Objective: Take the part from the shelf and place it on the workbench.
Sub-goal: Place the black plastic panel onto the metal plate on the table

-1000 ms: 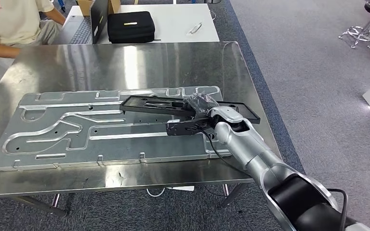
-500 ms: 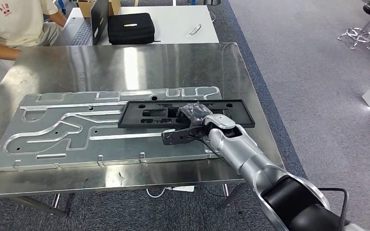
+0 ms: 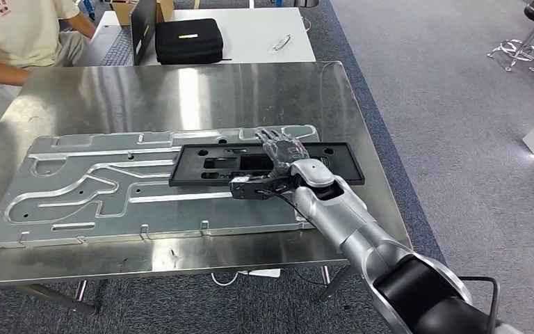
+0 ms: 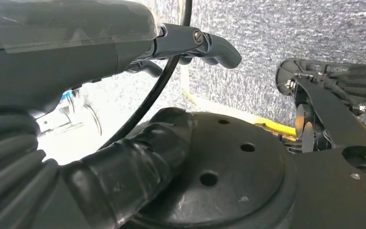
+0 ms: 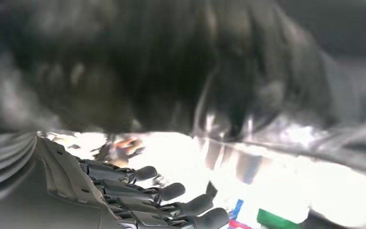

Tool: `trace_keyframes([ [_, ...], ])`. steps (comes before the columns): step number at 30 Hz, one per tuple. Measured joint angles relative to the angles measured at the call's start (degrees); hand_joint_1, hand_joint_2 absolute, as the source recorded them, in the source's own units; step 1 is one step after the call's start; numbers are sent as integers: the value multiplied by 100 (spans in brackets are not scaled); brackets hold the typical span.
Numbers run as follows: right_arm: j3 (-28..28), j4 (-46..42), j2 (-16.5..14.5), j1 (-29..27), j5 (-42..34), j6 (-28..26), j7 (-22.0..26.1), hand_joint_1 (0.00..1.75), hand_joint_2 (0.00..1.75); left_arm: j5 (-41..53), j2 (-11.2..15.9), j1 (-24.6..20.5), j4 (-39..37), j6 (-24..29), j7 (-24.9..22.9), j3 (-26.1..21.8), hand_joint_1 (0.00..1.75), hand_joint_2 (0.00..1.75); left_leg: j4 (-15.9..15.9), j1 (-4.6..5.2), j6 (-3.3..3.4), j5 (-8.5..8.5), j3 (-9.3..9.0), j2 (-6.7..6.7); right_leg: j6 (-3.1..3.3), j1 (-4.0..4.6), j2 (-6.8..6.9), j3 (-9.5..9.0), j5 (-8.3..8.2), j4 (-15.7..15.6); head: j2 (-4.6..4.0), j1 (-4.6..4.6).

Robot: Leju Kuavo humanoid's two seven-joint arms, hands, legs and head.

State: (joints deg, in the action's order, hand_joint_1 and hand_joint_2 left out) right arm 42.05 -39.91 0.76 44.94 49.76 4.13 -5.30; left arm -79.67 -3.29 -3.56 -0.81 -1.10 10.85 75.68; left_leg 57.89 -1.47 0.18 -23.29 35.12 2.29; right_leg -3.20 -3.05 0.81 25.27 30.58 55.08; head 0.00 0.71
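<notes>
The bench [image 3: 181, 90] was shiny brushed metal; the part [image 3: 201, 165] — matt black plastic — lay on a dull grey metal plate [image 3: 76, 188].

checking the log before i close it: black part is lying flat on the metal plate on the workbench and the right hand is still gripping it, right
Not quite. The black part does lie flat on the metal plate on the workbench, but the right hand is not gripping it: the head view shows its fingers spread open over the part.
</notes>
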Motion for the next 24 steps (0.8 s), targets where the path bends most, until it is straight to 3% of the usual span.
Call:
trace_keyframes([
  [3,-4,-373,-4,-7,338,14,-267,0,0,-92,-28,0,0,37,-1,24,0,0,0,0,0,0,0,-1,0,0,0,1,0,0,0,0],
  [10,-23,-1184,-21,-159,779,-1,-366,0,0,-217,-82,2,1,52,-19,104,0,0,1,0,-2,-2,0,-4,2,0,-1,2,1,-2,0,0],
  [19,-68,-2475,-58,-719,284,204,-122,0,0,-399,-122,17,1,226,-361,132,0,0,21,28,11,-31,4,-8,-4,-6,-2,-2,4,-18,0,1],
  [24,-68,-3528,21,-1106,138,192,-50,0,0,-421,-136,30,1,381,-536,199,0,0,78,50,67,-101,24,-24,-52,-23,-18,-12,26,-40,0,0],
])
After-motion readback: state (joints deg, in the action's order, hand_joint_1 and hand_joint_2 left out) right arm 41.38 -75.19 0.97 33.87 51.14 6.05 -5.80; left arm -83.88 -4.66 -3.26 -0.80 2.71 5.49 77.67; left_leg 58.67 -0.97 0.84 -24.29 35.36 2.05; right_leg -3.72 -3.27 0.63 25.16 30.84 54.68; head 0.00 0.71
